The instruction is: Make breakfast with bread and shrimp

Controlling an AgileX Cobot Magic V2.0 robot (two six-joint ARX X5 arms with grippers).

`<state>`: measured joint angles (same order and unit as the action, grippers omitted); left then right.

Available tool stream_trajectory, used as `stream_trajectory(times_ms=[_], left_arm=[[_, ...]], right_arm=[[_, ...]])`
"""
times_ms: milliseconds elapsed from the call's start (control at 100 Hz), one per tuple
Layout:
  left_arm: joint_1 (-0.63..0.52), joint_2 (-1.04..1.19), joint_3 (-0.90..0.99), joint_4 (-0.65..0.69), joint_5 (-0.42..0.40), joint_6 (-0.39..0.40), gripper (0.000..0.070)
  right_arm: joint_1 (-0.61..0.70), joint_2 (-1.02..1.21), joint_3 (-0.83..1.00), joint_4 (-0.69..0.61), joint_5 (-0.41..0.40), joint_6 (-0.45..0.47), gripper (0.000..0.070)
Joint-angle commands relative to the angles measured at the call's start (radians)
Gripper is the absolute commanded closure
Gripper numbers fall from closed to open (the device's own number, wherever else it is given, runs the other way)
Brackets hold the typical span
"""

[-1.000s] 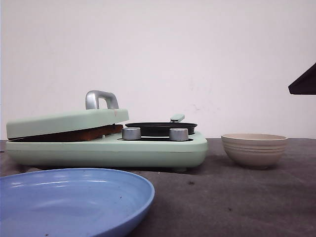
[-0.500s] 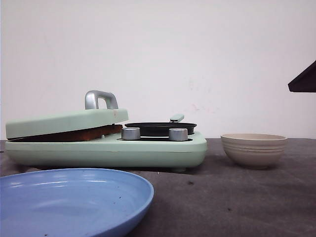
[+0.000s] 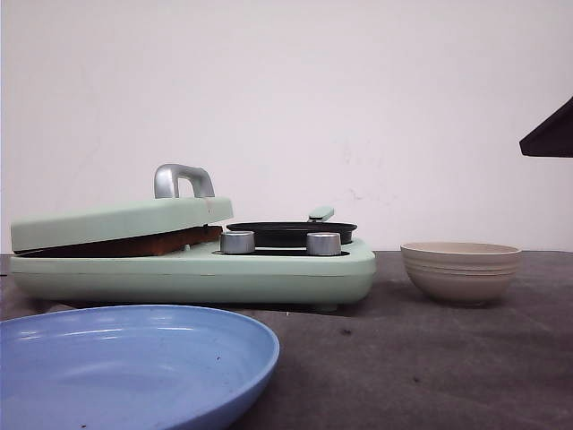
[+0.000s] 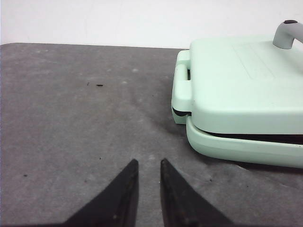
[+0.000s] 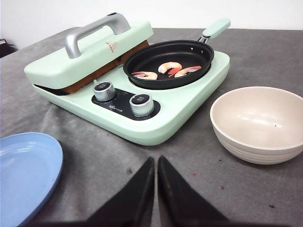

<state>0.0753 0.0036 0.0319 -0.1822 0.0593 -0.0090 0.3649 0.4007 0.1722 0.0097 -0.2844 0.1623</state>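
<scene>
Three orange-red and white shrimp (image 5: pixel 168 70) lie in the black pan (image 5: pixel 189 51) on the mint-green breakfast maker (image 3: pixel 269 273). Its lid (image 3: pixel 116 221) with the silver handle (image 5: pixel 92 29) lies almost shut. A brown strip (image 5: pixel 106 70) shows in the gap under it; I cannot tell if it is bread. My right gripper (image 5: pixel 155 158) is shut and empty above the table, in front of the maker. My left gripper (image 4: pixel 148 161) is open by a narrow gap and empty, over bare table beside the maker's lid end (image 4: pixel 236 80).
A beige bowl (image 3: pixel 461 269) stands empty to the right of the maker, also in the right wrist view (image 5: pixel 258 120). A blue plate (image 3: pixel 125 358) lies empty at the front left. A dark part of my right arm (image 3: pixel 551 134) shows at the right edge.
The dark part of the right arm at the right edge has risen a little. Nothing else has moved.
</scene>
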Motion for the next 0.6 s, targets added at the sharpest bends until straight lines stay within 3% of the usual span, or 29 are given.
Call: stream_trajectory(times_ms=[0, 200, 340, 470, 590], left_arm=[[0.001, 0.001, -0.018, -0.004, 0.008, 0.017, 0.07], [0.001, 0.001, -0.018, -0.004, 0.008, 0.017, 0.07], [0.001, 0.001, -0.018, -0.004, 0.008, 0.017, 0.07], [0.001, 0.001, -0.018, -0.004, 0.008, 0.017, 0.07], [0.001, 0.001, -0.018, -0.004, 0.008, 0.017, 0.07]], right_arm=[[0.004, 0.002, 0.003, 0.013, 0.001, 0.01, 0.0698], [0.004, 0.002, 0.003, 0.011, 0.001, 0.01, 0.0698], [0.002, -0.068, 0.0, -0.061, 0.031, 0.0, 0.0698], [-0.023, -0.195, -0.057, -0.06, 0.158, -0.219, 0.0698], [-0.081, -0.32, -0.165, -0.013, 0.186, -0.248, 0.0698]])
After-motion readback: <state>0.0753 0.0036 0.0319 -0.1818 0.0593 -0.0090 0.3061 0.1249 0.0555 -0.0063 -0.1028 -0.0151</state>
